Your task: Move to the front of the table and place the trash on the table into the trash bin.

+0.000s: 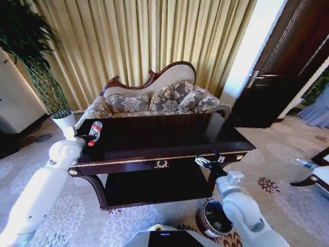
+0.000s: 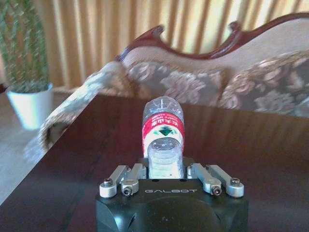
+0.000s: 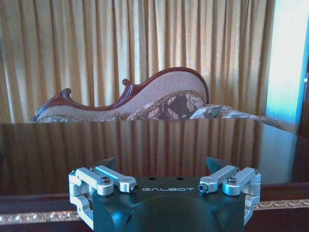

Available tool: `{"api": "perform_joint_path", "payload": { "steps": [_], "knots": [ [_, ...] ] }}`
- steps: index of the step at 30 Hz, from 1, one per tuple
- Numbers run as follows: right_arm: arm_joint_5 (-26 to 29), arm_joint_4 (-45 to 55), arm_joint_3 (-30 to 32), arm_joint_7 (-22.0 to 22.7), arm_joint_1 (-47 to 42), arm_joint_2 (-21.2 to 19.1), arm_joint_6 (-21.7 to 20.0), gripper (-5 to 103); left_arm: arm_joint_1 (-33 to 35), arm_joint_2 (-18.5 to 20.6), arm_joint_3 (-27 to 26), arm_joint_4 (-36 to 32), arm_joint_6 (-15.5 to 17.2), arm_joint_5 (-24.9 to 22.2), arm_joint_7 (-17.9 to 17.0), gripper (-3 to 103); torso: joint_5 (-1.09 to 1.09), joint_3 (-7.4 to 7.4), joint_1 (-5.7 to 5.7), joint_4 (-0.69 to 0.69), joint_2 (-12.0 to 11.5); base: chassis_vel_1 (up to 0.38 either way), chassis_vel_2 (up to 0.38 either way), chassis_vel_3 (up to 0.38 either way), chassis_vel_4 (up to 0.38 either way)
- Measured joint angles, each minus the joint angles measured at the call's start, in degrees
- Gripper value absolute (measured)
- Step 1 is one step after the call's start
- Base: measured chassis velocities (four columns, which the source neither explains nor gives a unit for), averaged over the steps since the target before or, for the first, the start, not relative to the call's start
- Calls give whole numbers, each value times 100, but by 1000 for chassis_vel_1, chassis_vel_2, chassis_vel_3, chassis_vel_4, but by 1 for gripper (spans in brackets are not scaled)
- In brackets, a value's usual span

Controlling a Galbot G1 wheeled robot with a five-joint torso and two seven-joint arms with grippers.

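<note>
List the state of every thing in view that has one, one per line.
Bottle: held tilted above the table, between the left gripper's fingers, red label showing.
Left gripper: shut on the bottle, at the table's left end.
Right gripper: open, holding nothing, at the table's front edge.
Bin: upright on the carpet, open-topped, beside the right arm.
Door: ajar.
</note>
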Motion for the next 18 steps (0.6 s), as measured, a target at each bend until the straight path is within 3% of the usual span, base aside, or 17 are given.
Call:
{"api": "perform_joint_path", "payload": {
  "steps": [2, 4, 7, 8, 10, 11, 13, 14, 18],
  "knots": [
    [142, 141, -1, 88, -12, -12, -25, 100, 122, 42, -62, -125, -242, 466, 436, 32, -1, 0, 0, 1, 0, 0, 0, 0, 0],
    [197, 186, -1, 119, -14, -22, -36, 100, 164, 57, -86, -170, -317, 591, 550, 32, 0, 0, 0, 1, 0, 0, 0, 0, 0],
    [498, 441, 37, 231, -15, -141, -135, 100, 512, 142, -268, -487, -791, 1191, 1216, 31, -1, 0, 0, 0, 0, 0, 0, 0, 0],
    [498, 441, 37, 231, -15, -141, -135, 100, 512, 142, -268, -487, -791, 1191, 1216, 31, -1, 0, 0, 0, 0, 0, 0, 0, 0],
    [705, 564, 68, 278, -8, -226, -200, 100, 775, 194, -390, -597, -1175, 1625, 1740, 31, 1, 0, 0, 1, 0, 0, 0, 0, 0],
    [980, 692, 88, 364, 13, -334, -298, 100, 1073, 250, -477, -704, -1708, 2156, 2210, 31, -1, 0, 0, 3, 0, 0, 0, 0, 0],
    [1268, 819, 99, 438, 52, -430, -394, 100, 1258, 289, -521, -815, -2043, 2425, 2360, 31, -1, 0, 0, 4, 0, 0, 0, 0, 0],
    [1268, 819, 99, 438, 52, -430, -394, 100, 1258, 289, -521, -815, -2043, 2425, 2360, 31, -1, 0, 0, 4, 0, 0, 0, 0, 0],
    [2196, 1044, 114, 601, 282, -611, -628, 100, 1469, 407, -553, -1182, -2550, 2826, 2436, 31, 0, 0, 0, 0, 0, 0, 0, 0, 0]
  ]
}}
